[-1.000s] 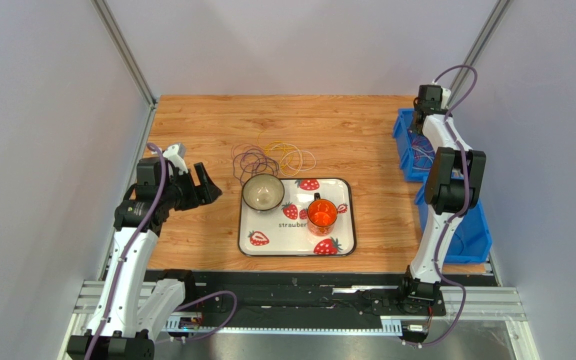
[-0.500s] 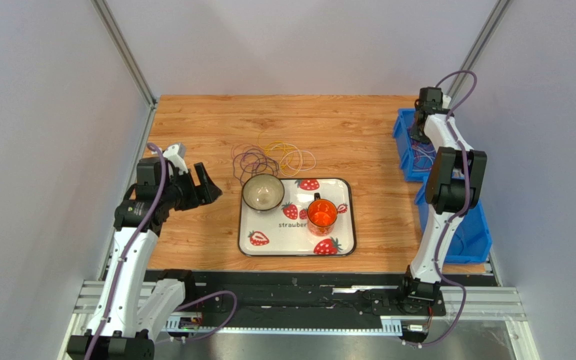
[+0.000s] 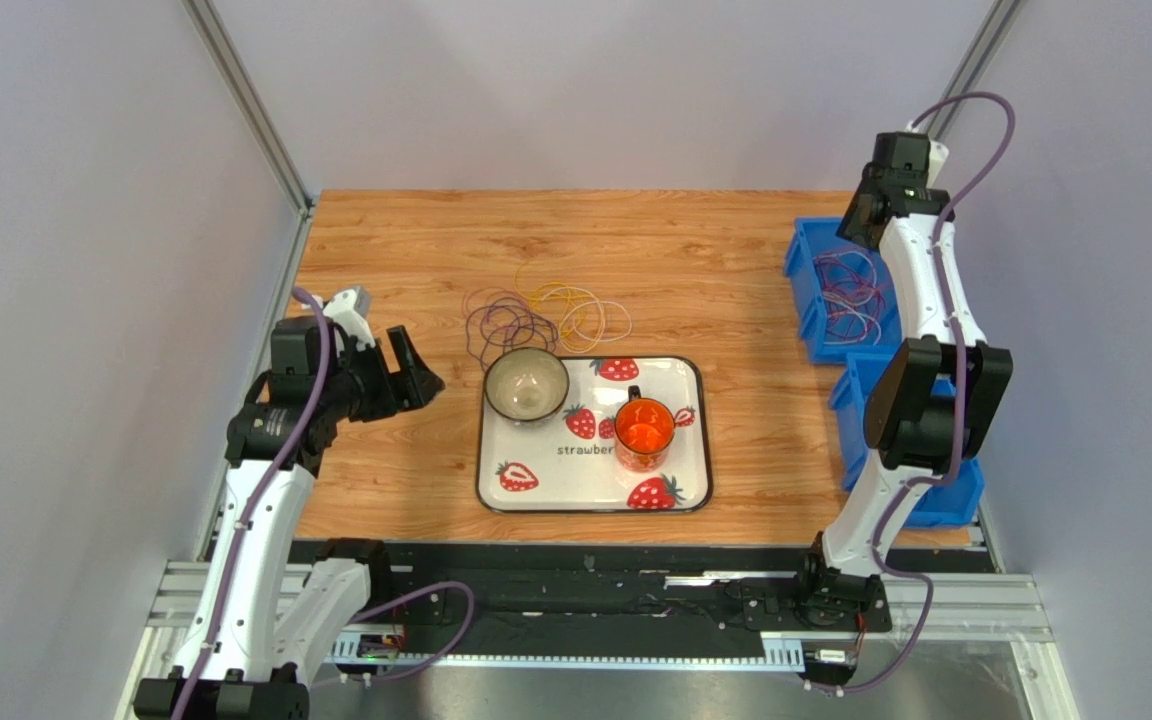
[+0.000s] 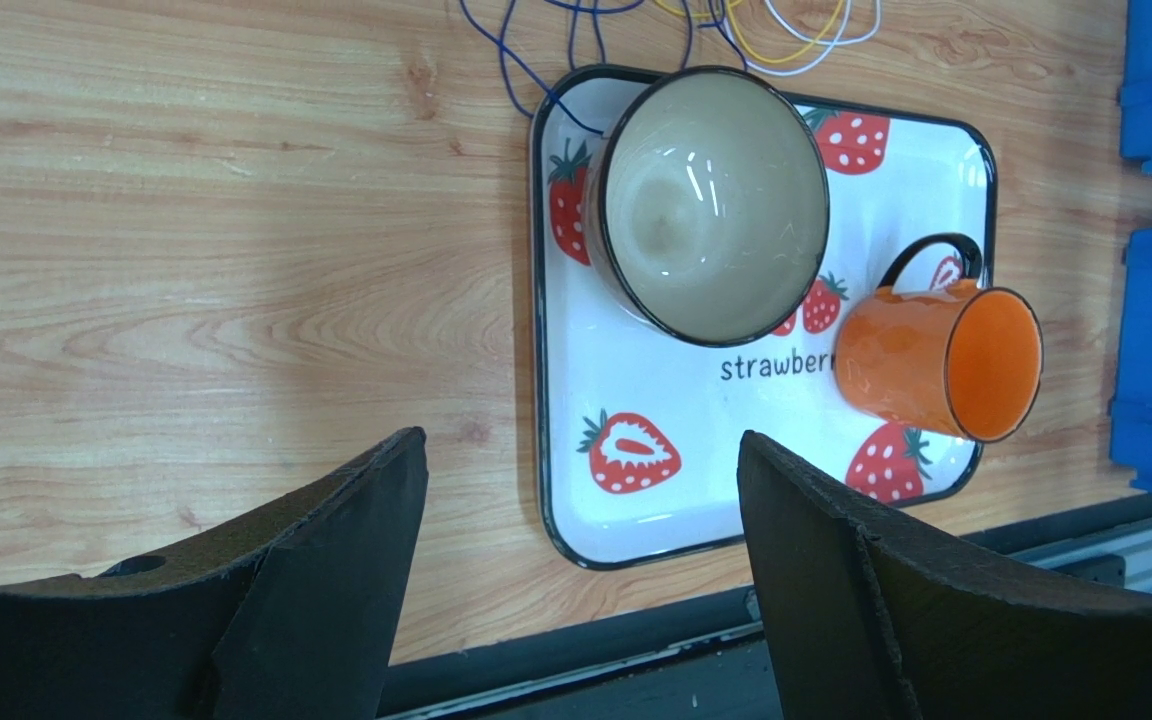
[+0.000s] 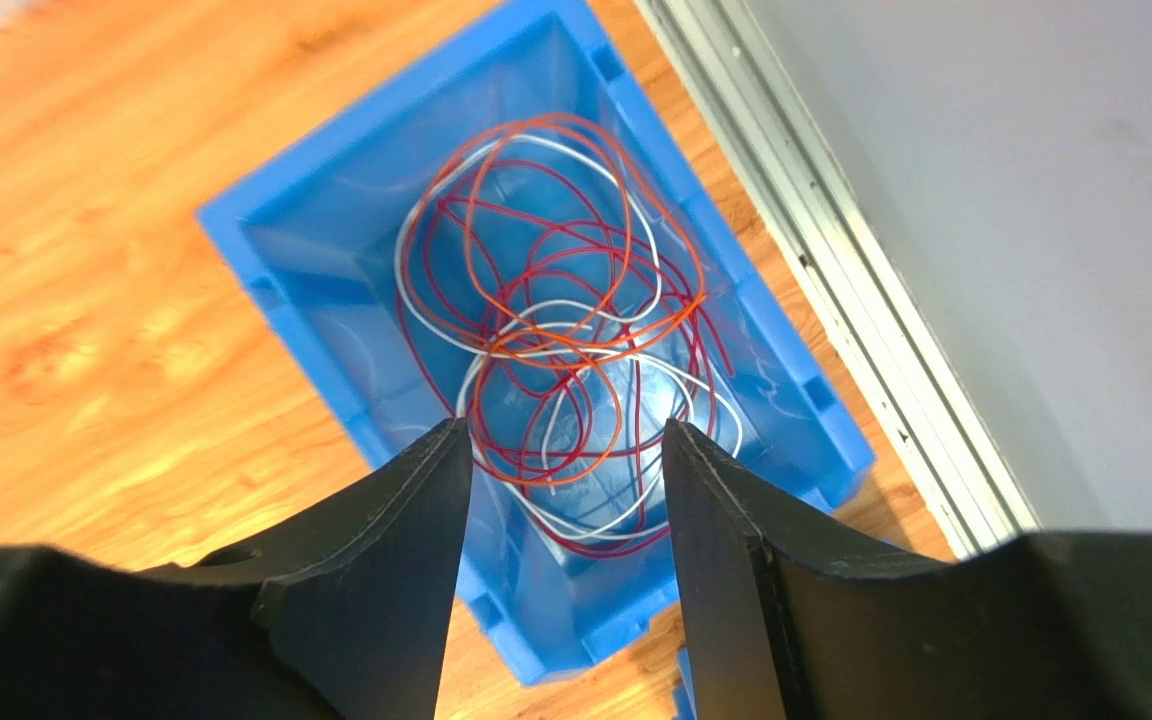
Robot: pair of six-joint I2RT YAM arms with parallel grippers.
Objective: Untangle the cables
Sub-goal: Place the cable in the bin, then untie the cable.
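A tangle of purple and yellow cables [image 3: 545, 318] lies on the wooden table just behind the tray; its lower ends show at the top of the left wrist view as cables [image 4: 687, 18]. More cables [image 5: 567, 330], red, orange and white loops, lie in the far blue bin [image 3: 823, 338]. My right gripper [image 5: 564, 431] hangs open above that bin with nothing between its fingers; in the top view the right gripper [image 3: 860, 225] is over the bin's far end. My left gripper [image 3: 394, 375] stands open and empty to the left of the tray, also seen as the left gripper [image 4: 582, 450].
A strawberry-print tray [image 3: 537, 480] carries a beige bowl [image 3: 525, 386] and an orange mug [image 3: 644, 428]. A second blue bin [image 3: 950, 465] sits nearer on the right, partly behind the right arm. Metal frame posts stand at the table's back corners.
The right gripper has opened and risen up and back from the far blue bin, leaving the red, orange and white loops lying in it. The left arm has stayed still.
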